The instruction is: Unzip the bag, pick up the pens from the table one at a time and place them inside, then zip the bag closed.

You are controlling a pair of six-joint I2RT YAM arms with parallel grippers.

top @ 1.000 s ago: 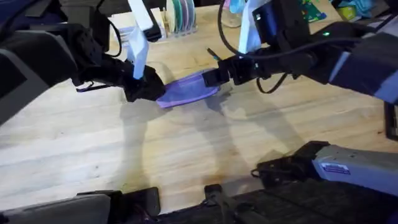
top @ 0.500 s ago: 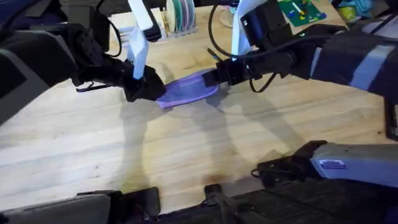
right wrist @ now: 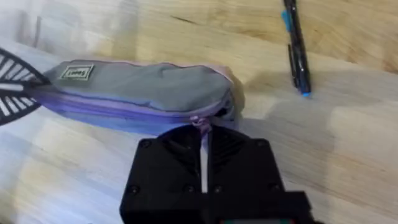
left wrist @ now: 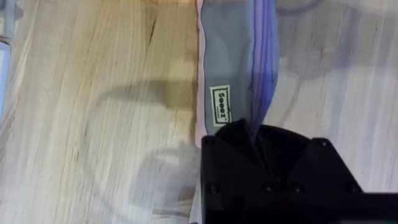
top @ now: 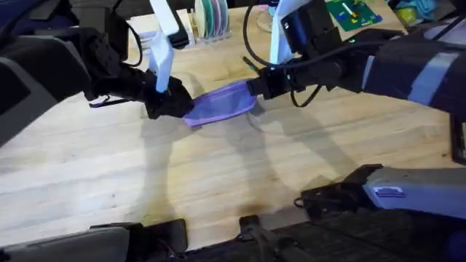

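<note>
the bag [top: 220, 104] is being held up above the surface [top: 218, 182], stretched between the two arms. the left claw [top: 177, 105] is being kept clenched on one end of the bag, as the left wrist view shows the fabric pinched between its fingers. the right claw [right wrist: 203, 134] is being closed on the small zipper tab at the other end.

the task is judged to be at its first step: in the right wrist view the zipper line [right wrist: 124, 109] is being seen as closed along nearly its whole length, so the unzipping is at most just being started. a pen [right wrist: 296, 46] is lying on the surface beyond the bag, well apart from it, and is not yet being picked up. loading and zipping shut are being left to do.

the tips of both claws are being hidden by their own black housings, so the exact hold on the tab is being hard to make out. whether more pens are lying around cannot be told.
</note>
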